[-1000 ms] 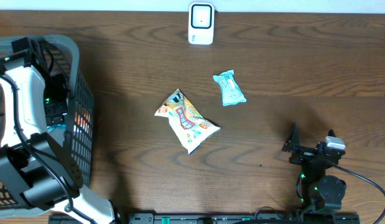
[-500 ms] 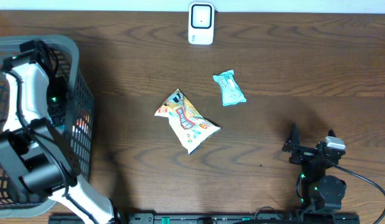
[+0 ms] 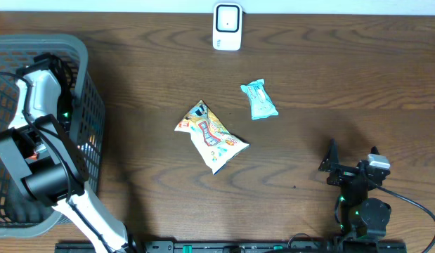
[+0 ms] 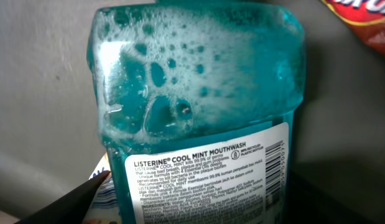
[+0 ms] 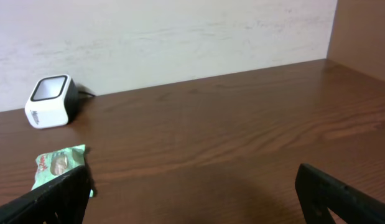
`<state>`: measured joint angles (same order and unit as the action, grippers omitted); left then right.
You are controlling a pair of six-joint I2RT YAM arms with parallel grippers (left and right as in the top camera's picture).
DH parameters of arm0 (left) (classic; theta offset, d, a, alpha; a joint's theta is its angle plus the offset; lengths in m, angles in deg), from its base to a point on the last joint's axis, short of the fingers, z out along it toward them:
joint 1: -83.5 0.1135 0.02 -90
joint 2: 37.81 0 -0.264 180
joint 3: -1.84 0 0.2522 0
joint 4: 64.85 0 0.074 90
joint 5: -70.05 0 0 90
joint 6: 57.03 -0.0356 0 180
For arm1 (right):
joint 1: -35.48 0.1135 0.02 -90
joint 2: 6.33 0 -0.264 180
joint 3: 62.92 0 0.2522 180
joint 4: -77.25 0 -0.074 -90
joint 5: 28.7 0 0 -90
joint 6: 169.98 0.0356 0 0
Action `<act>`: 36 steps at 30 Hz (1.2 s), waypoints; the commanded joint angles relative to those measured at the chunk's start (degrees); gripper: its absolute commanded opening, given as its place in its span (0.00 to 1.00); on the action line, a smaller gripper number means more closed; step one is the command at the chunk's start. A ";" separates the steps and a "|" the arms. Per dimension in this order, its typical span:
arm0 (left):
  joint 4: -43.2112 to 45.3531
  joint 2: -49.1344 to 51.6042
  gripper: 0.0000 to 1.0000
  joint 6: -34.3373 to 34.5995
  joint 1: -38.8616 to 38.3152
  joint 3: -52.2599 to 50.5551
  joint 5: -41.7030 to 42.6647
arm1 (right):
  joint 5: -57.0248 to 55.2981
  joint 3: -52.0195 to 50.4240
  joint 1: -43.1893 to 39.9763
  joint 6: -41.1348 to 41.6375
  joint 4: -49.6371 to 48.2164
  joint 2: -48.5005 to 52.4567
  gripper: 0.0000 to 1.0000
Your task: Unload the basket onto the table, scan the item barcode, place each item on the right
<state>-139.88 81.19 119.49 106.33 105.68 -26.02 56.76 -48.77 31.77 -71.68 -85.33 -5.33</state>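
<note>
One mouthwash bottle (image 4: 198,106) lies in basket (image 3: 82,55) at 9 o'clock of table (image 3: 147,204), barcode (image 4: 278,167) along label's right edge. L gripper (image 4: 198,200) is closed on it, holding it. R gripper (image 5: 192,199), 5 o'clock, spread wide, empty. Scanner (image 3: 227,27) at 12.

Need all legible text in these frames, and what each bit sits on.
"LISTERINE COOL MINT MOUTHWASH": white label on the teal foamy plastic mouthwash bottle.
"INGREDIENTS:": same label, bottom edge.
Fine print and barcode digits on that label: too small to read.
Yellow printed snack bag, teal plastic wrapper, white box-shaped scanner: markings too small to read.
Red packet corner: lettering cut off.
</note>
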 commanded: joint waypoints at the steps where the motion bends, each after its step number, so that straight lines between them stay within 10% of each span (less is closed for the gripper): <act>1: 0.09 3.41 0.64 -7.15 0.04 -0.61 -4.09 | -0.26 -0.04 -0.33 -0.63 0.20 -0.22 0.99; 20: -0.76 -12.94 0.59 -17.97 0.04 -0.11 -10.08 | -0.26 -0.04 -0.33 -0.63 0.20 -0.22 0.99; 29: -11.69 -12.90 0.86 -21.35 -0.15 -1.64 -9.09 | -0.26 -0.04 -0.33 -0.63 0.20 -0.22 0.99; 36: -6.60 -12.81 0.89 -27.34 -0.17 -9.66 -4.61 | -0.24 -0.07 -0.33 -0.63 0.20 -0.22 0.99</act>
<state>-148.36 68.10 94.62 106.26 99.82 -32.93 56.76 -48.77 31.77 -71.68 -85.33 -5.31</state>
